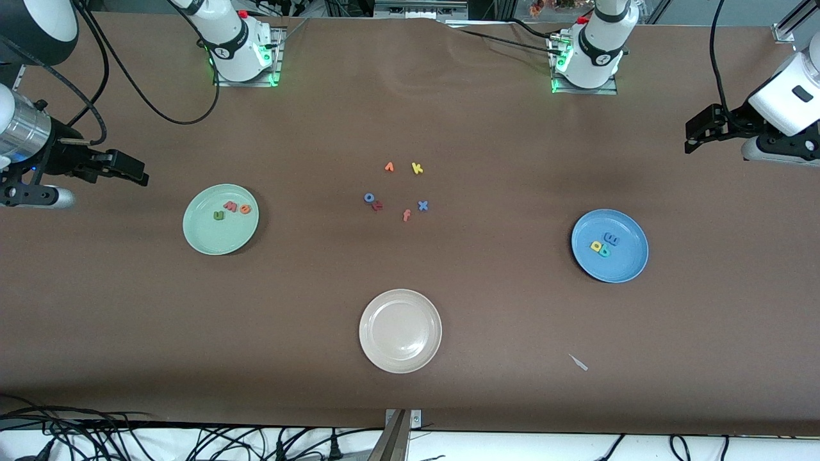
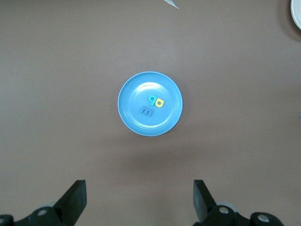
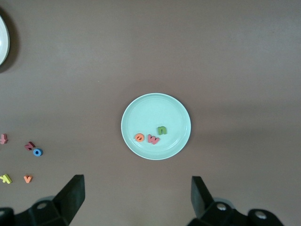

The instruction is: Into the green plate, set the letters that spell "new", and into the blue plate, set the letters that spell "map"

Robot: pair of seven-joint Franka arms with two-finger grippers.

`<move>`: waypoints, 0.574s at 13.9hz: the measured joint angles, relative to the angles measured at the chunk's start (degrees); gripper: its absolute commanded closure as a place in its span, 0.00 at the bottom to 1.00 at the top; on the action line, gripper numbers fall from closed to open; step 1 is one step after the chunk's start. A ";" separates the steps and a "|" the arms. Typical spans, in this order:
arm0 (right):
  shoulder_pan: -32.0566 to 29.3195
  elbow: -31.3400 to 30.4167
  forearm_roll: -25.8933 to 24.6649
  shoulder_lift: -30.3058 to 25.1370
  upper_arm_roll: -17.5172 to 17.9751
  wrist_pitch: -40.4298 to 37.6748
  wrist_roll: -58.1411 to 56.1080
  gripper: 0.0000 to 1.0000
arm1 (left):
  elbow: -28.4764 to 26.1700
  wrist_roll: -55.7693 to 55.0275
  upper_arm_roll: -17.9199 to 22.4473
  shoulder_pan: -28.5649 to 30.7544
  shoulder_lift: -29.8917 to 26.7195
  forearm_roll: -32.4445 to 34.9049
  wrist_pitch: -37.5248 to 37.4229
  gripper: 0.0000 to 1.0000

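My left gripper [image 2: 138, 200] hangs high over the desk [image 1: 410, 115] at the left arm's end, and the blue plate [image 2: 129, 115] lies straight down below its jaws. The jaws are spread wide with nothing in them. My right gripper [image 3: 136, 197] hangs the same way at the right arm's end, over the green plate [image 3: 141, 113]. Its jaws are spread wide and empty too. Each arm is the near one for its own plate.

In the blue plate I see the blue m [image 2: 146, 111], the yellow a [image 2: 160, 102] and the teal p [image 2: 153, 100]. They sit close together near the middle, the a and p touching. In the green plate I see the green n [image 3: 162, 130], the pinkish w [image 3: 153, 139] and the orange e [image 3: 140, 137], in a little row toward one side.

I think both words are in, so no pick seems left to do. Both arms look like they are just waiting.

The letters are tiny, flat and soft-looking. The plates are round with a raised rim, much bigger than the letters.

Out on the middle of the desk lie the spare letters [image 1: 397, 191], well apart from both plates. A white plate [image 1: 384, 346] sits bare, nearer the front camera.
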 measured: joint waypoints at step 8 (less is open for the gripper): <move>0.03 0.04 -0.20 -0.78 0.26 -0.71 -2.64 0.00 | -0.31 0.00 0.20 1.71 0.03 -0.03 0.42 0.00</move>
